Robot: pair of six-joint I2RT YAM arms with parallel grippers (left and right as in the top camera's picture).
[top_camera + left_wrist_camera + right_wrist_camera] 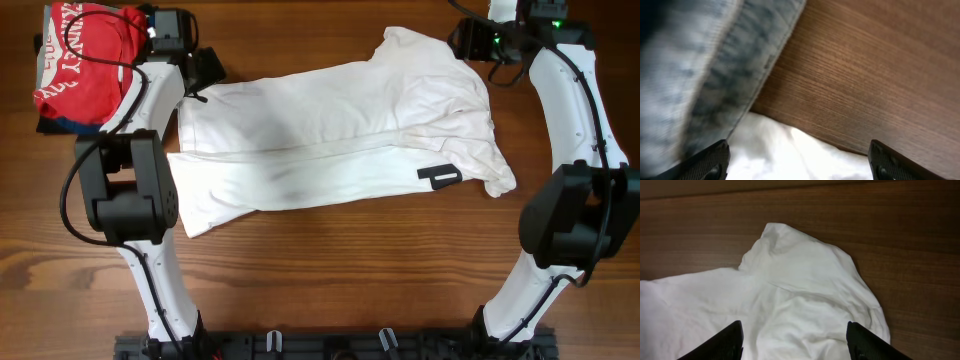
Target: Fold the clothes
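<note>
White T-shirt (330, 130) lies partly folded on the wooden table (330, 285), black neck label (438, 176) showing. Left gripper (796, 162) hovers open at its left edge; right gripper (795, 341) hangs open over its far corner.

The left arm (145, 95) and right arm (575, 90) are smooth white tubular shells joined by bulky black joint housings (128, 190). Thin black cables (66, 190) loop outside the joints. Behind the right jaws, a small green light (495, 40) glows on a black block. The left gripper (797, 167) and right gripper (795, 342) each end in two matt black, angular fingers (707, 162).
</note>
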